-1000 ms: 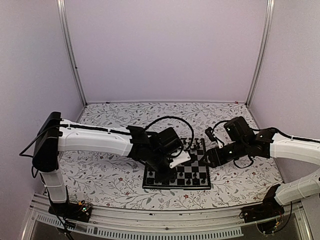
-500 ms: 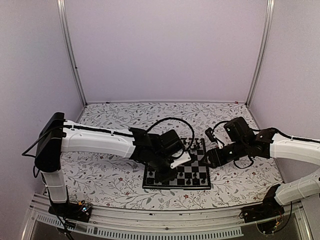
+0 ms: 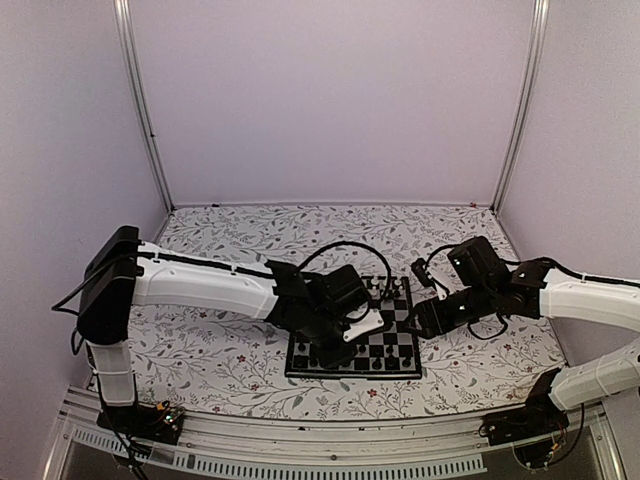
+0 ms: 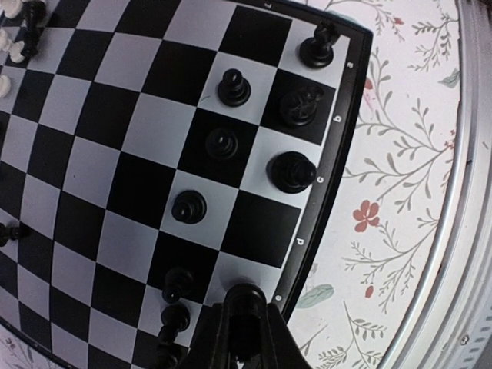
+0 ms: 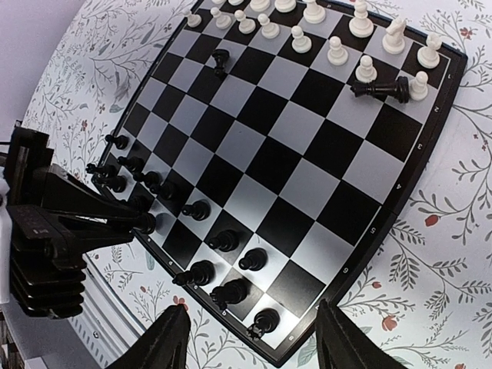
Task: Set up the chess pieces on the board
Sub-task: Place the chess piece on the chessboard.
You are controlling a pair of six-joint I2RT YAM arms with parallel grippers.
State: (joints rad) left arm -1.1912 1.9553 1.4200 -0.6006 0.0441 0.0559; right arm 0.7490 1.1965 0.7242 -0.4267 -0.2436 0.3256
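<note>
Left gripper (image 4: 244, 338) is pinching shut on a black piece (image 4: 244, 301) at the board's (image 4: 146, 131) 6 o'clock edge in its wrist view. Right gripper (image 5: 254, 332) is hovering wide open, empty — white pieces (image 5: 336, 51) are lining the 12 o'clock edge.

Chess pieces (image 5: 223, 241) on the board (image 5: 292, 165)

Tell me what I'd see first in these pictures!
The small black-and-silver board sits between the two arms on the flowery cloth. In the right wrist view, white pieces crowd its far edge, with one toppled black piece lying among them. At the opposite edge, the left gripper seems to pinch a dark piece.
</note>
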